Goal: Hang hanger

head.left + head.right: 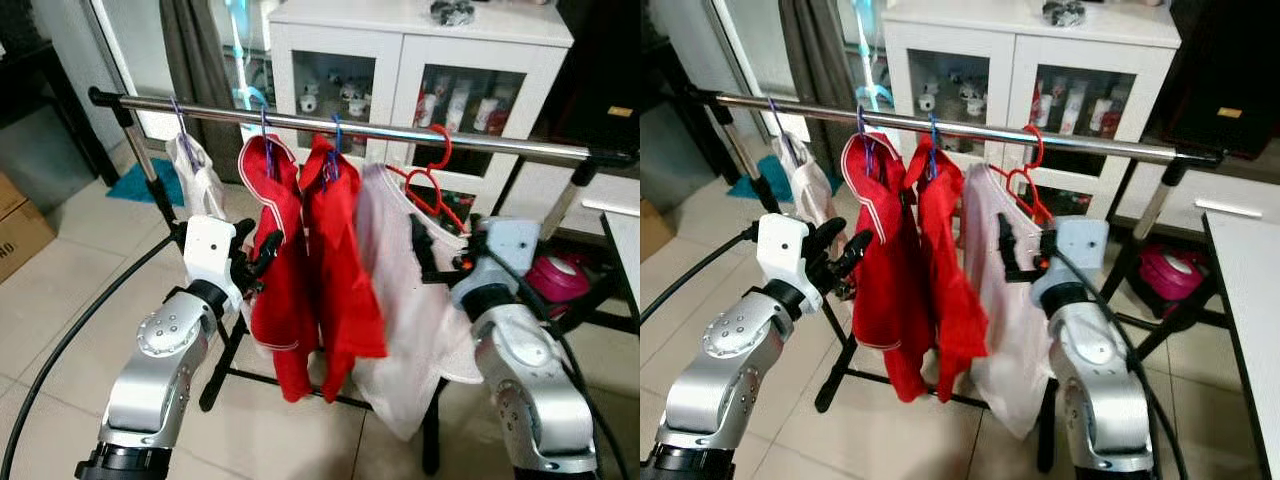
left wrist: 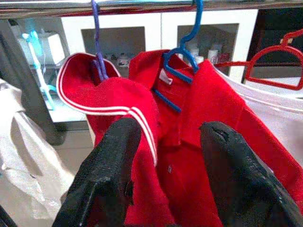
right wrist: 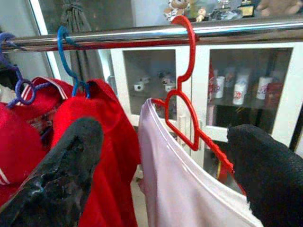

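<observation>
On the metal rail (image 1: pixel 400 131) of the clothes rack, toward its right half, the red hanger (image 3: pixel 187 101) hangs by its hook and carries a pale pink garment (image 1: pixel 405 300) that drapes down below it. Just left of it on the same rail, a blue hanger (image 2: pixel 182 56) holds a red shirt (image 1: pixel 340 270), and a purple hanger (image 2: pixel 97 45) holds a second red shirt with white trim (image 1: pixel 275 250); farther left a white garment (image 1: pixel 200 180) hangs near the rack's upright post. The right end effector (image 1: pixel 1015 255) is raised close to the pink garment, its two black fingers (image 3: pixel 71 165) spread wide and holding nothing. The left end effector (image 1: pixel 258 262) sits against the trimmed red shirt, fingers (image 2: pixel 106 175) apart and empty. Beyond the rack stands a white cabinet (image 1: pixel 400 45) with glass doors on the tiled floor (image 1: pixel 60 300).
</observation>
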